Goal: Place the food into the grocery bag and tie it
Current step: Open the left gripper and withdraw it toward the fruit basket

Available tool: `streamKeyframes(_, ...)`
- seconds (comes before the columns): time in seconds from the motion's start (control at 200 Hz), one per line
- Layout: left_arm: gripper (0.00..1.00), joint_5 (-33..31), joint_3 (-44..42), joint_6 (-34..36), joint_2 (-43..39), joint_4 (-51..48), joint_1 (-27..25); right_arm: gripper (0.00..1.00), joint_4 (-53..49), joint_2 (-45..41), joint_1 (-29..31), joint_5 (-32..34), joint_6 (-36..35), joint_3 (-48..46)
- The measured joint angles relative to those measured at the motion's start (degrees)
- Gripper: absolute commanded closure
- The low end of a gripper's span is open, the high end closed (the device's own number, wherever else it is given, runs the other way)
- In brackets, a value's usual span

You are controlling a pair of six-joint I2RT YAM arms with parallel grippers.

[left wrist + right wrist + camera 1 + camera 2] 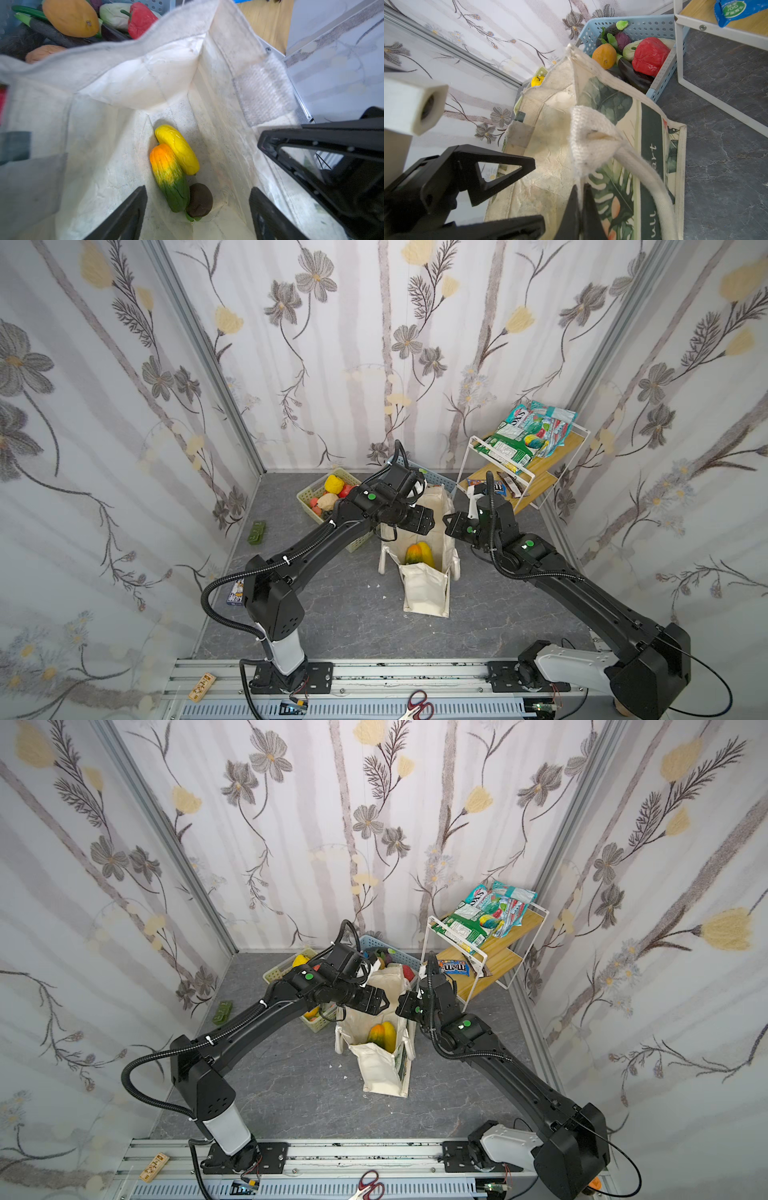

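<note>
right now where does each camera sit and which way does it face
Top views: high above the rail, looking down on grocery bag; both arms show.
Left wrist: above bag mouth, looking in at food; open left tool shows.
Right wrist: beside bag, facing its printed side; right tool pinches rim.
Shared: wrist views both show blue basket.

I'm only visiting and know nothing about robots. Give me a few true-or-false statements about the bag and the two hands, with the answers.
1. The bag is empty. False: a yellow piece, an orange-green piece and a brown piece lie inside.
2. The left hand is open above the bag. True.
3. The right hand holds nothing. False: it is shut on the bag's edge.
4. The blue basket holds food. True.
</note>
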Motion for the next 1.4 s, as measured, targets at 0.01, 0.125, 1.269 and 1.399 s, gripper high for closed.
streamKeyframes(0.01,0.20,-0.02,-0.09,-0.07,-0.11,0.13,0.15,0.99,0.00,-0.02,0.00,0.00,0.00,-0.02)
streamKeyframes(0.125,0.20,-0.26,-0.72,-1.31,-1.38,1.18,1.77,0.99,-0.02,-0.17,0.00,-0.02,0.02,-0.11)
streamKeyframes(1.269,0.20,-2.73,-13.14,-10.82,0.00,13.81,23.91,0.99,-0.87,0.70,0.00,-0.66,-0.42,1.53)
streamKeyframes(1.399,0.21,-0.46,-13.31,-12.57,2.49,16.37,24.48,0.99,-0.92,0.81,0.00,-0.63,-0.42,1.60)
